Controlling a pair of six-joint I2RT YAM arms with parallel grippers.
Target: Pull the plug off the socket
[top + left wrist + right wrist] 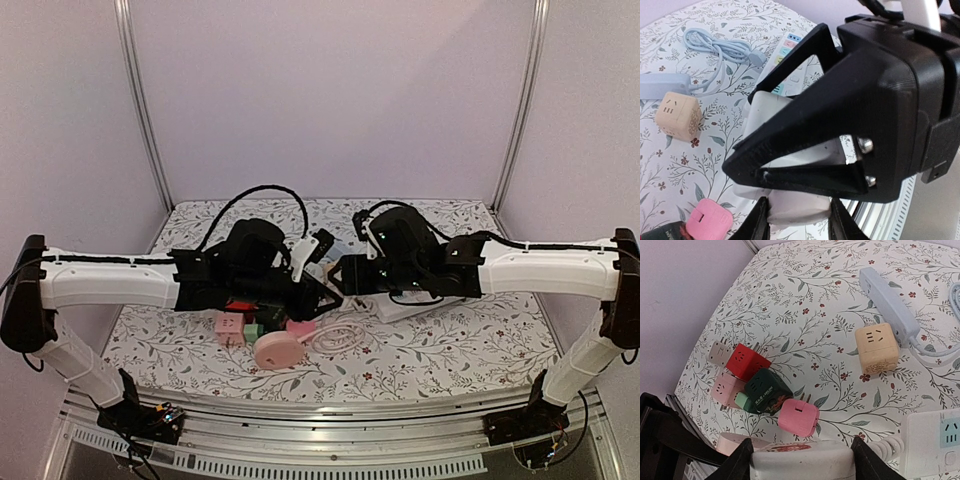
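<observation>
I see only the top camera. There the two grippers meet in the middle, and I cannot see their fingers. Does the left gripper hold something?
Observer: Yes. In its wrist view the left gripper is closed on a white block.
Operator: And the right one?
Observer: The right gripper has a white rounded body between its fingers, touching both.
Operator: Is something hidden under the arms?
Observer: A beige cube adapter lies beside a pale blue power strip.
</observation>
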